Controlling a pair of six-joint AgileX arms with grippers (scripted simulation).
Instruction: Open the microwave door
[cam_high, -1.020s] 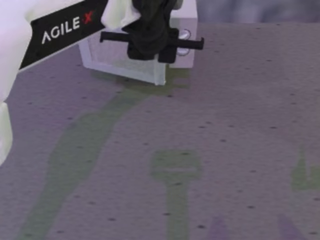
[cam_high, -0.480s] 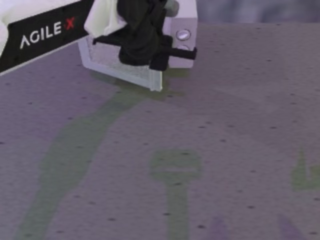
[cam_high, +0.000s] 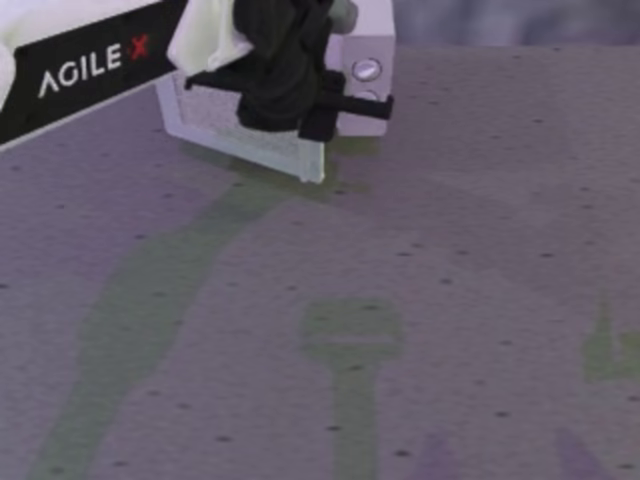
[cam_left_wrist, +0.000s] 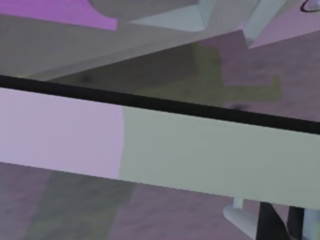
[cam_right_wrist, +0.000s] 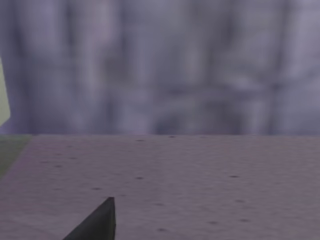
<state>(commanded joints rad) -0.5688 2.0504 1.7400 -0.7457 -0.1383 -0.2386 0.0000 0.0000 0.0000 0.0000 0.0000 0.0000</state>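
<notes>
The left hand hides part of the microwave door.

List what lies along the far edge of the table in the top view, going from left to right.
Left arm's white link with the AGILEX label → microwave door, swung partly open → left gripper, black, over the door and the microwave → silver knob on the microwave's front panel → bare table.

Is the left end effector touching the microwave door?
Cannot tell: in the top view the left end effector overlaps the microwave door, hiding any contact.
</notes>
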